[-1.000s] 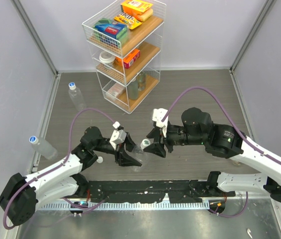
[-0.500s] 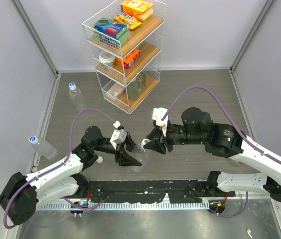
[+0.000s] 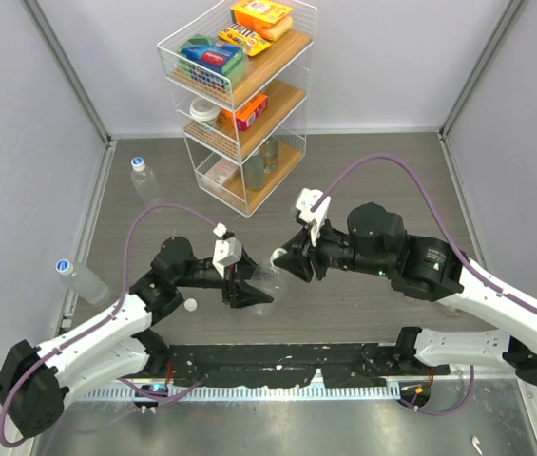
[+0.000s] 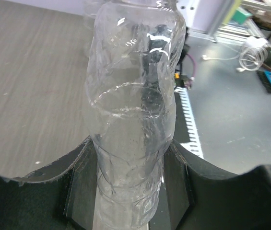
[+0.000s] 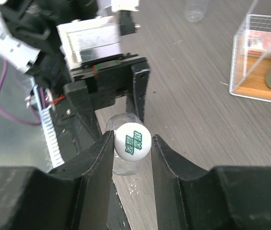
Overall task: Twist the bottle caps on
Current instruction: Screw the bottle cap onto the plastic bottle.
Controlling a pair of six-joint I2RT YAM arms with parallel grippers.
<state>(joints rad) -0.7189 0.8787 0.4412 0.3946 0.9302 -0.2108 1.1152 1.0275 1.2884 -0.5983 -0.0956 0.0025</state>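
Top external view first. Using the white wire shelf rack with wooden trays [image 3: 239, 104] at the back of the grey table [image 3: 382, 171] as the anchor. Just in front of that rack, toward the arm bases: left gripper [image 3: 246, 285] clamped round the lower body of a small clear ribbed plastic bottle [image 3: 264, 281], neck tipped over toward the right arm. Meeting it right there, right gripper [image 3: 282, 263] pinching a small round white plastic cap with green print [image 3: 277, 255], snug on both sides.

From the right wrist camera, looks like that cap parked right at the bottle's mouth, clear neck just behind it. Can't tell whether threaded on at all. From the left wrist camera, bottle wedged between both black fingers [image 4: 80, 187], touching each side.

Elsewhere: a second clear bottle [image 3: 146, 187] with a blue-rimmed white cap just left of the rack, and a third clear bottle [image 3: 86, 282], same kind of cap, well left of the rack and nearer the bases, by the side wall. Also a loose little white cap [image 3: 190, 305] on the table beside the left arm, well in front of the rack.
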